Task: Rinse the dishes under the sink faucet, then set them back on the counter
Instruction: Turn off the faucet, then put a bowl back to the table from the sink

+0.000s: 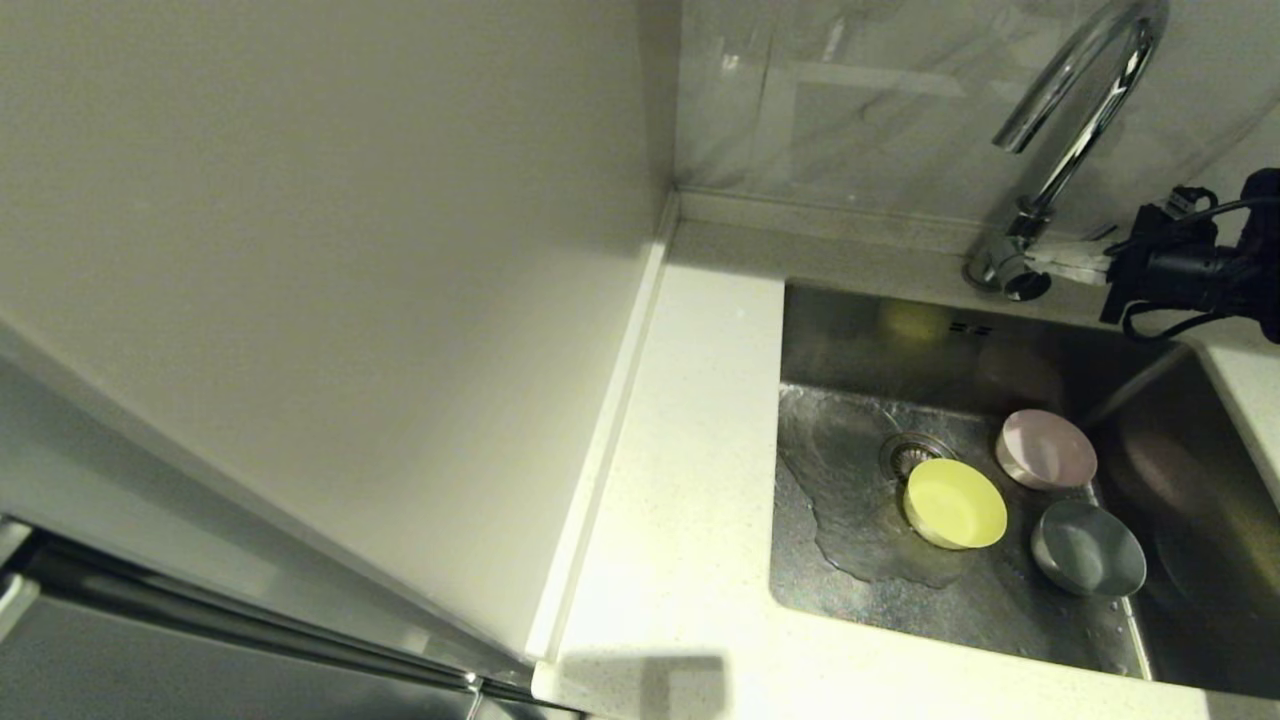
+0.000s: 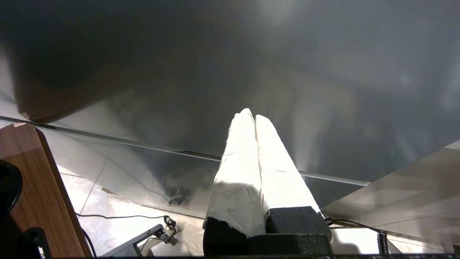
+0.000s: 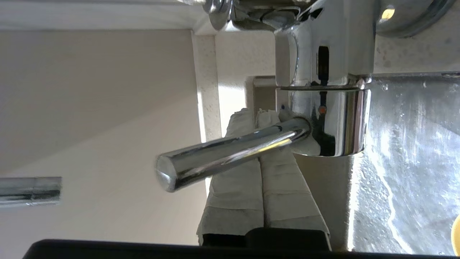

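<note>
Three dishes sit in the wet sink [image 1: 850,340]: a yellow bowl [image 1: 955,503] next to the drain strainer [image 1: 908,452], a pale pink bowl [image 1: 1046,449] behind it, and a grey-blue bowl [image 1: 1088,548] to the right. The chrome faucet [image 1: 1075,130] arches over the back ledge, and no water runs from it. My right gripper [image 1: 1050,262] is shut, with its white fingers [image 3: 280,172] lying against the lever handle [image 3: 230,154] close to the faucet base [image 3: 334,118]. It holds nothing. My left gripper [image 2: 250,114] is shut and empty, parked out of the head view.
The speckled white counter [image 1: 690,450] runs along the sink's left side and front. A plain off-white side panel [image 1: 300,250] rises to its left, and a marbled backsplash [image 1: 850,100] stands behind. A puddle [image 1: 850,520] covers the sink floor's left part.
</note>
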